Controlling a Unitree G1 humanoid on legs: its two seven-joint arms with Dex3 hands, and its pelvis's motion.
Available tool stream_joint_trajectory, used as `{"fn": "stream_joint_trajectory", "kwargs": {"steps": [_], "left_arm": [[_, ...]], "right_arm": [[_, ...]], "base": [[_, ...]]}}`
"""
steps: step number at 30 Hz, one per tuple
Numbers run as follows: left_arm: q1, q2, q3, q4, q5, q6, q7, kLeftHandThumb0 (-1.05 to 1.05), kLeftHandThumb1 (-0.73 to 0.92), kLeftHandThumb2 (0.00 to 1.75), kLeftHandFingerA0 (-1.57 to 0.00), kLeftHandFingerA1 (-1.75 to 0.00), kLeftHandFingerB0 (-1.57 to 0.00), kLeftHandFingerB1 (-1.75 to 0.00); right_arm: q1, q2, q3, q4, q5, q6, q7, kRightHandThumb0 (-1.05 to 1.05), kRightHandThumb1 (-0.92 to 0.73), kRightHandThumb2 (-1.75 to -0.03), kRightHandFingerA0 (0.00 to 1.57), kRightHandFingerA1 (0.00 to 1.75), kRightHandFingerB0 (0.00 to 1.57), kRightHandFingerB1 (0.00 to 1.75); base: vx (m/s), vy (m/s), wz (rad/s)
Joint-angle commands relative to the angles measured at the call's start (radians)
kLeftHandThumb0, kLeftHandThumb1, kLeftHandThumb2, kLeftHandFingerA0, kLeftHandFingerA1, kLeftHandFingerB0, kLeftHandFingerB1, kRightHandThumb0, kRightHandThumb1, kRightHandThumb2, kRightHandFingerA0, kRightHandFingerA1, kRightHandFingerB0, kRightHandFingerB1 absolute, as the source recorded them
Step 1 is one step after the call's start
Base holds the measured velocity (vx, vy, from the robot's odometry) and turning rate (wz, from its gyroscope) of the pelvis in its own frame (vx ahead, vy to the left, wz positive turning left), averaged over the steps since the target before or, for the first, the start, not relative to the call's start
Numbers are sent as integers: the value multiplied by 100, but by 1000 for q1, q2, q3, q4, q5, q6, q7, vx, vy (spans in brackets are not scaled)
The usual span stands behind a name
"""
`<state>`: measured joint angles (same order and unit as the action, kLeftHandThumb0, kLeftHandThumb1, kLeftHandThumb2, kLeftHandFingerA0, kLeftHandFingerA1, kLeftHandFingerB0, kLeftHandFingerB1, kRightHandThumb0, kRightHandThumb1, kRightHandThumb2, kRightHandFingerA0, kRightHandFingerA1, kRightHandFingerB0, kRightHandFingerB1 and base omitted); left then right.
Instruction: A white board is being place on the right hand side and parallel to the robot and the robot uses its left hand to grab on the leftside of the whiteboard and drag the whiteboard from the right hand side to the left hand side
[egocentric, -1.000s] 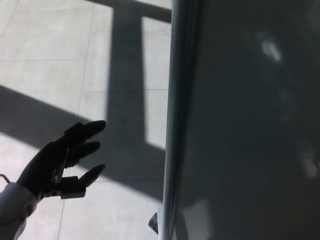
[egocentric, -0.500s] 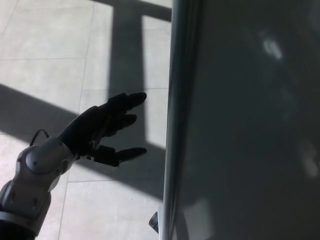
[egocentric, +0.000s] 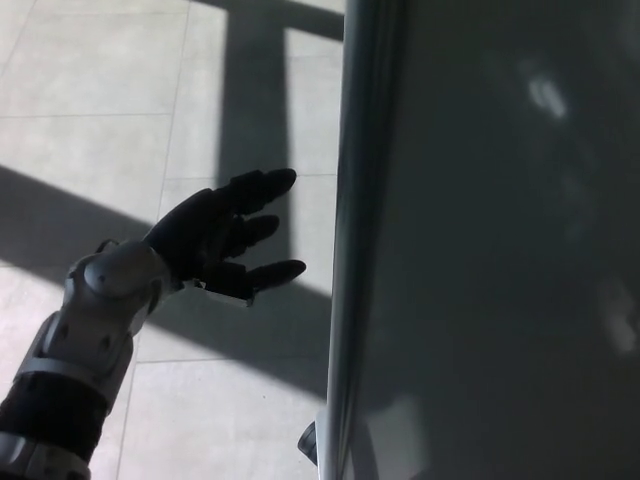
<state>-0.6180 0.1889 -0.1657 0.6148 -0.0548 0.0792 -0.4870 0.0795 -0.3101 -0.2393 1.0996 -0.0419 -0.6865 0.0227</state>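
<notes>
Pale floor tiles (egocentric: 90, 90) lie in sun and shadow. Upright at right stands the whiteboard (egocentric: 500, 250), rigid, smooth, likely heavy; its left frame edge (egocentric: 345, 250) suits gripping. Nearby, not touching, the left hand (egocentric: 225, 232) is spread, empty.

I read this as an indoor hall or office-like room. The floor (egocentric: 110, 90) is laid with large pale tiles with thin joints, crossed by hard sunlight and window-frame shadows (egocentric: 255, 110). A framed whiteboard (egocentric: 500, 250) stands at my right, a dark caster (egocentric: 308, 443) at its base.
</notes>
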Motion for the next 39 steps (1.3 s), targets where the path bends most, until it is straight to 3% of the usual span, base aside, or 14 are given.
{"fn": "stream_joint_trajectory", "kwargs": {"steps": [1, 3, 5, 9, 18, 21, 23, 25, 26, 27, 29, 35, 38, 39], "left_arm": [[-37, -13, -17, 37, 39, -41, -7, -79, 45, 87, -7, -18, 0, 0], [-51, -20, -18, 47, 34, -45, -19, -89, 53, 61, -9, -28, 0, -1], [-59, -29, -17, 64, 30, -71, -30, -80, 45, 86, -14, -42, 0, 0], [-108, -59, -40, 76, 44, -39, -39, -81, 51, 58, 0, -16, 0, -1], [-111, -97, -89, 34, 78, -38, -38, -78, 46, 86, -13, -23, 0, 0], [-101, -102, -118, 13, 109, -47, -22, -84, 55, 58, -10, -29, 0, -5], [-102, -108, -126, 9, 114, -35, -18, -77, 45, 86, -9, -32, 0, -5], [-114, -113, -136, 30, 126, -45, -18, -80, 45, 85, -5, -27, 0, -5], [-116, -115, -137, 32, 123, -36, -22, -79, 44, 83, -7, -25, 0, -5], [-121, -127, -139, 53, 119, -45, -28, -78, 55, 58, -6, -28, 0, -12], [-127, -138, -144, 74, 124, -53, -27, -73, 54, 57, -10, -31, 0, -13], [-140, -178, -161, 107, 153, -13, 5, -70, 45, 82, -2, -39, -5, -12], [-127, -196, -156, 99, 155, -3, 32, -67, 45, 77, -17, -44, -3, -19], [-104, -207, -152, 91, 166, -40, 84, -56, 54, 57, -70, -51, -23, -30]], "right_arm": [[4, -20, 5, 3, 8, -19, 3, -77, -81, -64, 60, 73, 40, 51], [3, -19, 5, 3, 9, -19, 4, -77, -81, -64, 60, 72, 40, 51], [2, -18, 5, 2, 11, -21, 6, -76, -81, -64, 60, 72, 40, 51], [-6, -18, 7, 9, 10, -21, 5, -77, -81, -64, 61, 73, 40, 51], [-6, -21, 21, 0, 2, -17, -6, -78, -80, -64, 59, 73, 42, 52], [-3, -26, 25, 3, 0, -17, -5, -80, -80, -63, 58, 72, 42, 51], [-4, -26, 24, 8, 3, -21, -5, -80, -80, -64, 59, 71, 41, 51], [-4, -26, 23, 12, 7, -24, -1, -76, -60, -104, 57, 74, 38, 60], [-3, -24, 22, 13, 9, -26, 1, -79, -80, -63, 61, 72, 41, 51], [0, -22, 22, 14, 12, -28, 4, -75, -60, -104, 58, 75, 39, 61], [3, -20, 23, 13, 11, -30, 5, -76, -79, -64, 60, 74, 41, 52], [4, -18, 33, 21, 1, -33, -6, -77, -80, -63, 61, 73, 41, 51], [5, -17, 38, 22, -2, -34, -10, -78, -80, -63, 61, 74, 41, 51], [5, -17, 35, 22, 3, -35, -3, -78, -80, -64, 62, 74, 41, 51]], "base": [[0, 0, 0], [0, 0, 0], [0, 0, 0], [0, 0, 0], [0, 0, 0], [0, 0, 0], [0, 0, 0], [0, 0, 0], [0, 0, 0], [0, 0, 0], [0, 0, 0], [0, 0, 0], [0, 0, 0], [0, 0, 0]]}}
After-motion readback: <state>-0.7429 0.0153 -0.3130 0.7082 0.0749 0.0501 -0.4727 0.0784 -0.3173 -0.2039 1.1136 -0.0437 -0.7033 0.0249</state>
